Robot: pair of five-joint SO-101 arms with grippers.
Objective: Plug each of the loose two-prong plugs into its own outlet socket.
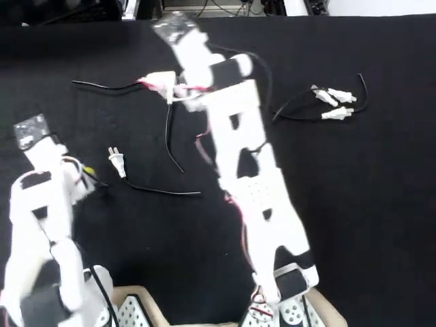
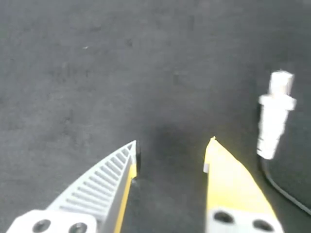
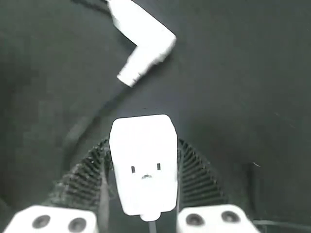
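A loose two-prong plug (image 1: 117,163) lies on the left part of the black counter (image 1: 354,204). Its prongs point away from the arms' bases, and its thin black cord (image 1: 163,191) trails toward the middle. In the left wrist view this plug lies near the left end effector (image 2: 173,144), off to the side of its solid yellow finger (image 2: 228,184) and not touching it. That end effector's two fingers stand well apart over bare counter, with nothing between them. The outlet socket (image 3: 143,165) is a white block with two slots and a small round hole in its face. It is clamped between the dark ribbed fingers (image 3: 194,170) of the right end effector (image 3: 143,148), with its face turned toward the wrist camera. Just beyond it on the counter lies a bent white piece (image 3: 141,41) with a dark lead at its far end; it is too blurred to tell whether it is a plug or a socket. In the high view the right arm (image 1: 248,170) stretches from the near edge across the middle of the counter to the far side. From its tip a black wire (image 1: 102,86) runs off to the left, and a second wire (image 1: 172,136) curls back toward the near side. Well apart, at the far right, three white connectors (image 1: 338,112) lie close together, with black leads looping around them.
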